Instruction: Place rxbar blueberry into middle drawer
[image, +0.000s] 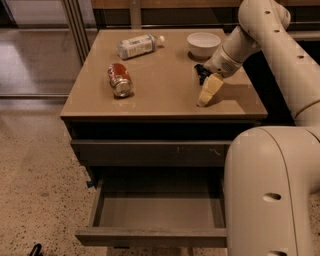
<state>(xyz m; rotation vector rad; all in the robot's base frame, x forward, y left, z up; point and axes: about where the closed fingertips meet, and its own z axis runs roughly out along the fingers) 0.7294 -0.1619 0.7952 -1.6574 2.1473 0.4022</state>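
Now the claw (205, 99) sits at the table's (165, 87) 3 o'clock, its grip wide open. The snack bar (201, 72) lies at its 11 o'clock, and the drawer (150, 236) is open.

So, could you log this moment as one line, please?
gripper low over tabletop | rxbar blueberry on tabletop just behind it | middle drawer open, bar not inside

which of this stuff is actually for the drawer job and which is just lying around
For the job: rxbar blueberry, dark, beside the gripper at the tabletop's right side; open middle drawer.
Lying about: red soda can, bottle, white bowl, shut scratched drawer.
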